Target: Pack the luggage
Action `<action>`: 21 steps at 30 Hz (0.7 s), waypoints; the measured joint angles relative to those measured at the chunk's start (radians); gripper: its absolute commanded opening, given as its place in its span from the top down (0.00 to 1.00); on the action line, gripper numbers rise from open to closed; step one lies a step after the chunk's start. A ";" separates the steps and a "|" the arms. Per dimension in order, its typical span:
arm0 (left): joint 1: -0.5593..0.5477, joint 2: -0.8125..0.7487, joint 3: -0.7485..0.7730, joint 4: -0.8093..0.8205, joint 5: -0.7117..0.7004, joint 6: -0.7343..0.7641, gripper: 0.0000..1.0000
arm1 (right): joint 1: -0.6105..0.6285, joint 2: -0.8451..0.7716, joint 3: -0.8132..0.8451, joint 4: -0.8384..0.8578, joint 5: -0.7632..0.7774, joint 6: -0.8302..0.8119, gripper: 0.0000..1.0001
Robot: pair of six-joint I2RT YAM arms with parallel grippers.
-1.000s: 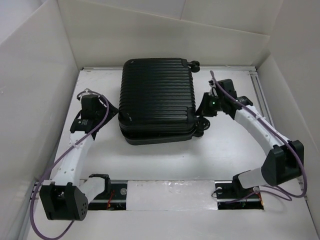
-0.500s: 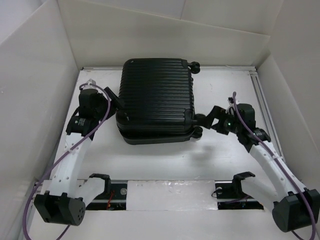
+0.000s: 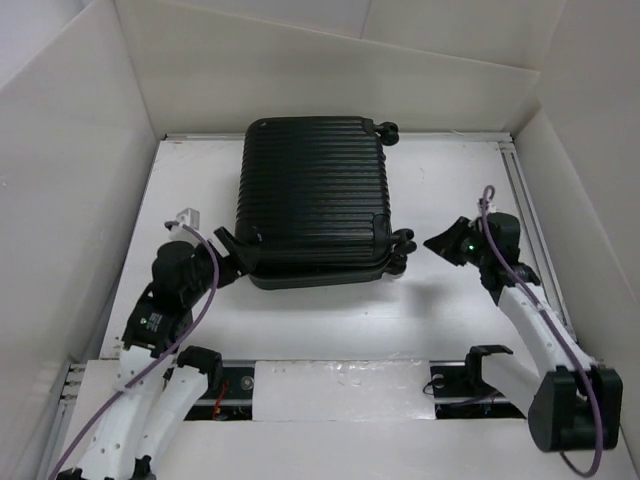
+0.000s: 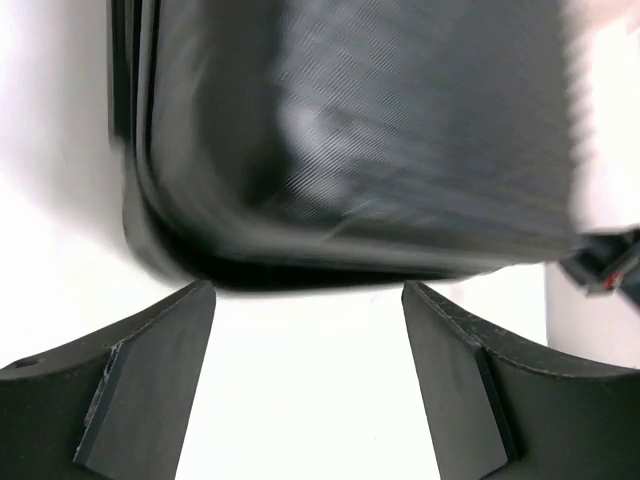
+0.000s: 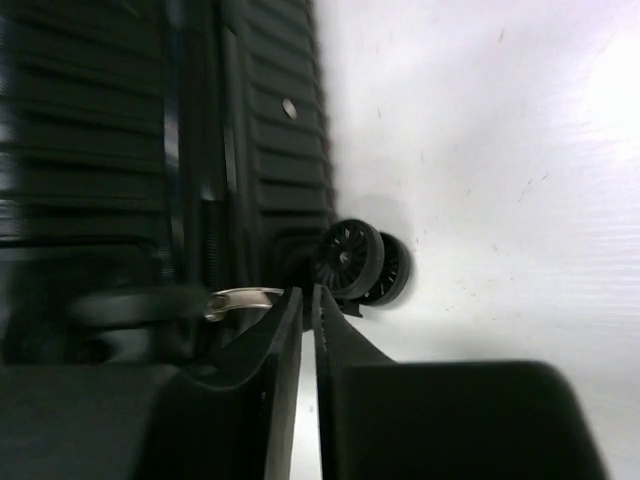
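The luggage (image 3: 315,195) is a black ribbed suitcase, closed and lying flat in the middle of the table. My left gripper (image 3: 232,258) is open and empty, just off the suitcase's near-left corner. In the left wrist view the corner (image 4: 330,150) fills the top, blurred, with my gripper (image 4: 310,300) just short of it. My right gripper (image 3: 434,243) is shut, a little to the right of the near-right wheels (image 3: 403,243). In the right wrist view the shut gripper (image 5: 308,292) points at a wheel pair (image 5: 355,260) and the ribbed shell (image 5: 270,150), with nothing held.
White walls (image 3: 70,200) enclose the white table (image 3: 330,320) on the left, back and right. A metal rail (image 3: 340,380) with both arm bases runs along the near edge. A second wheel pair (image 3: 388,130) sticks out at the suitcase's far-right corner. A metal ring (image 5: 245,297) shows on the suitcase's edge.
My left arm has drawn back toward the near edge, its gripper moving from the suitcase's left side to its near-left corner. My right gripper has moved away from the wheels, to the right.
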 measured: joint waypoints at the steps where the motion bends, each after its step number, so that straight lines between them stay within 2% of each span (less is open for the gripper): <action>1: 0.000 -0.019 -0.056 0.017 0.013 -0.010 0.28 | 0.023 0.040 -0.008 0.018 0.000 0.002 0.86; 4: -0.001 -0.035 -0.222 0.050 0.066 -0.047 0.28 | 0.104 0.156 -0.031 0.082 -0.009 0.003 0.85; 8: -0.001 -0.025 -0.338 0.161 0.145 -0.087 0.28 | 0.243 0.246 -0.033 0.171 -0.010 0.010 0.85; 16: -0.001 0.121 -0.423 0.483 0.173 -0.140 0.28 | 0.500 0.317 0.026 0.203 0.115 0.051 0.84; 18: 0.000 0.172 -0.423 0.529 0.158 -0.142 0.28 | 0.549 0.297 0.041 0.203 0.160 0.058 0.78; 19: 0.000 0.187 -0.423 0.546 0.156 -0.142 0.31 | 0.568 0.274 0.041 0.203 0.180 0.062 0.75; 20: 0.000 0.198 -0.423 0.559 0.155 -0.144 0.33 | 0.582 0.247 0.041 0.195 0.215 0.063 0.62; 21: -0.003 0.201 -0.423 0.569 0.155 -0.146 0.33 | 0.590 0.224 0.039 0.182 0.255 0.065 0.58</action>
